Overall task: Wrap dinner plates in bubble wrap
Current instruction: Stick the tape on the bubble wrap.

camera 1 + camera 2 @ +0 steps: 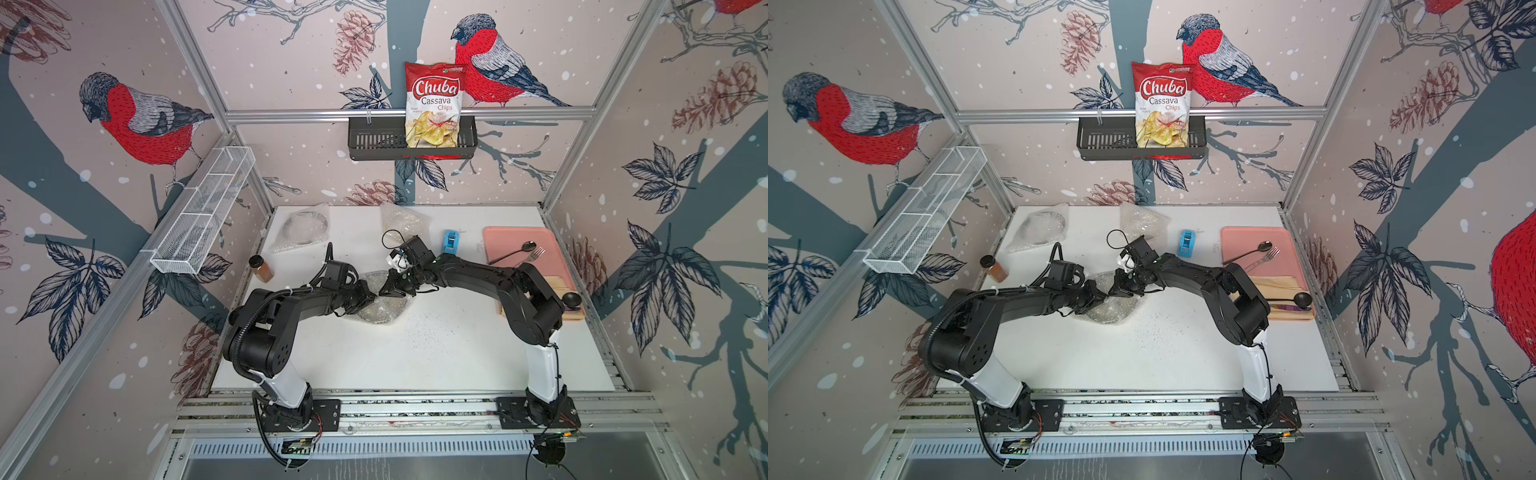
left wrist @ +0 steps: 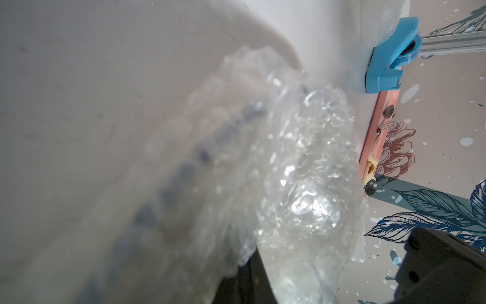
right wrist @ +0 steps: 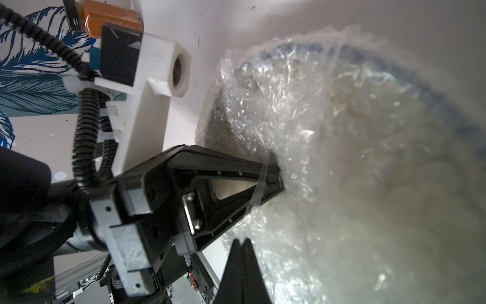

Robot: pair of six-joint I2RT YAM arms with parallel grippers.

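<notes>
Black slatted wall basket (image 1: 368,143) at 12 o'clock held a chips bag (image 1: 434,108); mid-table, left gripper (image 1: 371,300) pinched clear bubble wrap (image 1: 386,311) covering the dark-rimmed cream plate (image 3: 284,48), right gripper (image 1: 384,291) closed, tips touching wrap.

The left arm (image 1: 274,320) and right arm (image 1: 490,274) have glossy black upper links and white lower segments, each on a black, screwed base plate (image 1: 328,413). A ribbed black conduit (image 1: 243,332) runs along the left arm. The left tool (image 3: 280,181) and right tool (image 3: 243,243) are black, each with 2 tapered fingers. A white camera mount (image 3: 147,86) sits at the left wrist.
</notes>
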